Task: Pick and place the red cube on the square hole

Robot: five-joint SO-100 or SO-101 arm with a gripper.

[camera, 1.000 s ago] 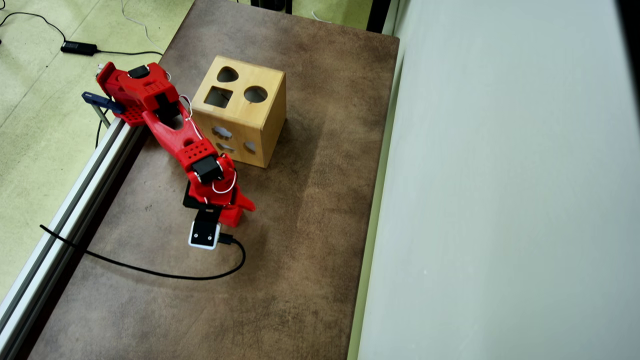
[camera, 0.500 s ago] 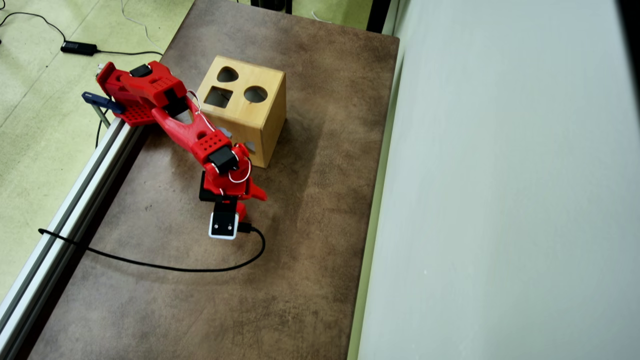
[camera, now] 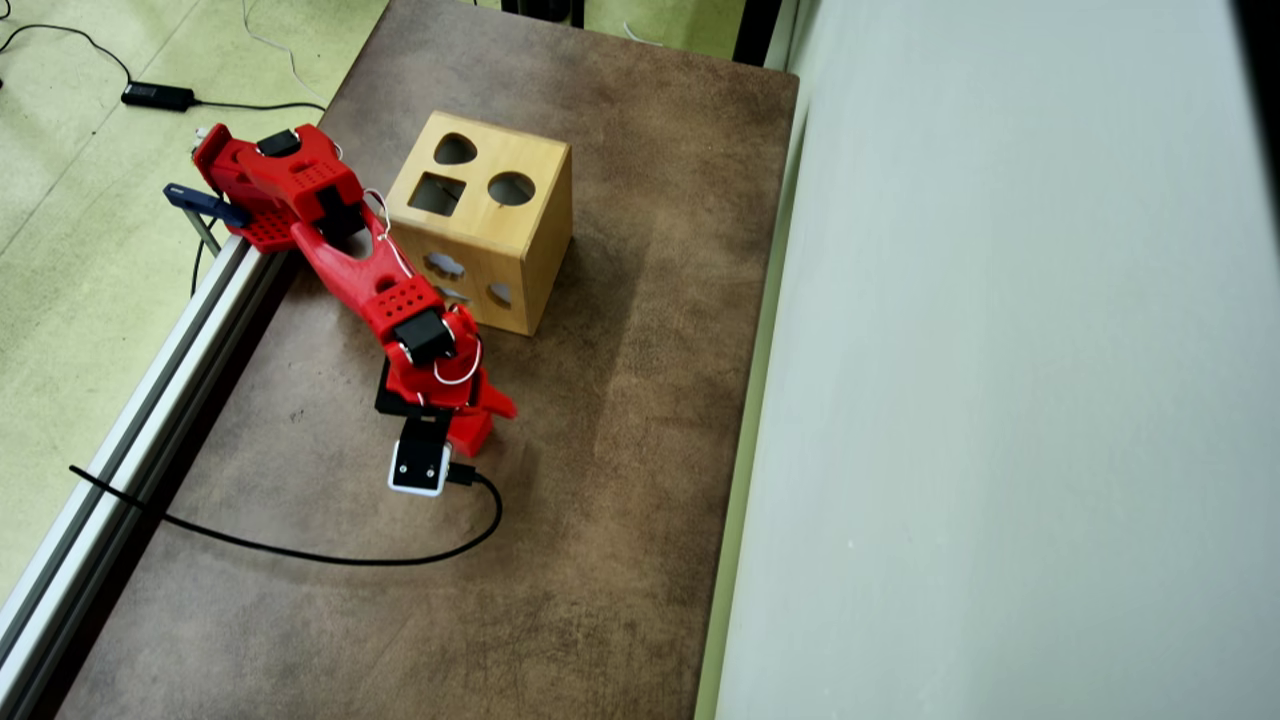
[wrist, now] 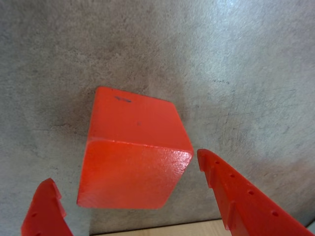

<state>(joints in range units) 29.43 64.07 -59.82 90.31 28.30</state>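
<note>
The red cube (wrist: 133,157) stands on the grey-brown table, in the middle of the wrist view. My gripper (wrist: 124,167) is open and straddles it: the left fingertip (wrist: 48,189) is clear of the cube, and the right fingertip (wrist: 204,160) is close to its right corner with a thin gap. In the overhead view the gripper (camera: 478,418) points down at the table and hides most of the cube (camera: 470,438). The wooden box (camera: 530,250) stands beyond the arm. The square hole (camera: 437,193) is on its top face, next to a round hole and a heart-shaped hole.
A black cable (camera: 300,550) runs across the table from the wrist camera (camera: 420,465). An aluminium rail (camera: 150,400) lines the table's left edge in the overhead view. A pale wall (camera: 1000,400) bounds the right side.
</note>
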